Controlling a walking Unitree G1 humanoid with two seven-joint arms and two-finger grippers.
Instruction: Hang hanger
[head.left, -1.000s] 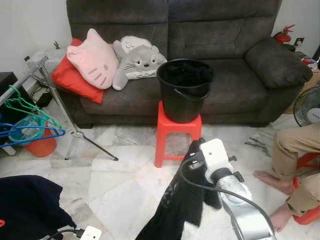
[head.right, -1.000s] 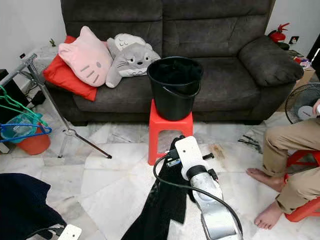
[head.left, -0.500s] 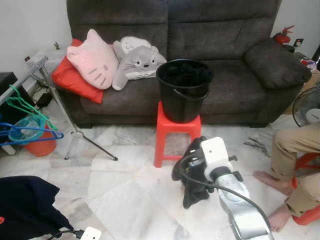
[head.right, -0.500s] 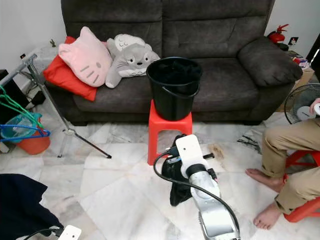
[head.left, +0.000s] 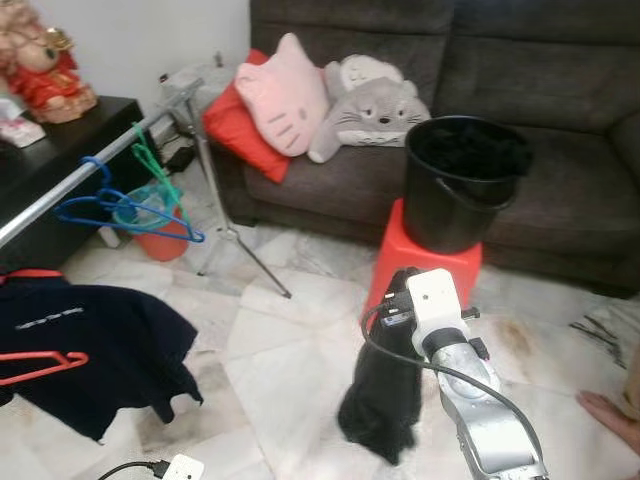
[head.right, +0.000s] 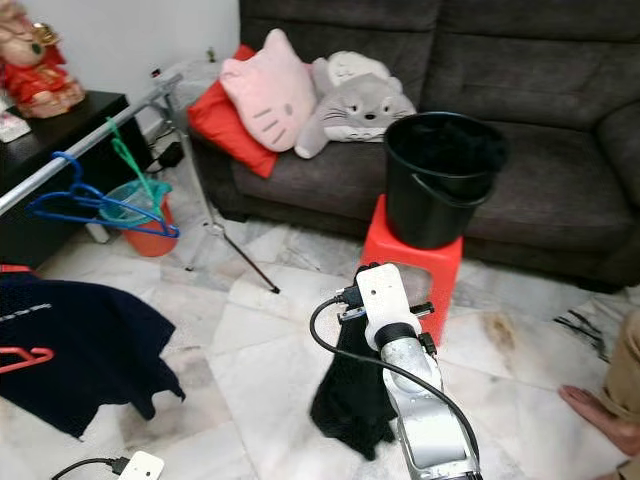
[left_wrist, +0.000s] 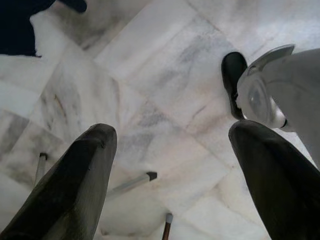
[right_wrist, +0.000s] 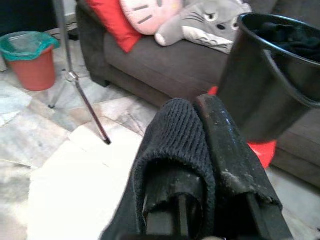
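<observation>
While your right end effector (right_wrist: 200, 150) was clamped shut on a fold of black cloth (head.left: 380, 400), the rest of that cloth hung down from it toward the marble floor (head.left: 270, 360), in front of the red stool (head.left: 400, 262). You had the black bucket (head.left: 462, 185) standing on that stool, with the dark sofa (head.left: 560, 90) behind it carrying a pink cushion (head.left: 283, 95), a grey plush (head.left: 375, 105) and a red cushion (head.left: 228, 128). Your left end effector (left_wrist: 172, 150) pointed down at the floor with its fingers spread wide and nothing between them. Well off to your left ran the metal rail (head.left: 95, 165) of a drying rack, and on it hung a blue hanger (head.left: 120, 210) and a green hanger (head.left: 155, 170). Lower at the left, a dark shirt (head.left: 95, 345) hung on a red hanger (head.left: 40, 365).
</observation>
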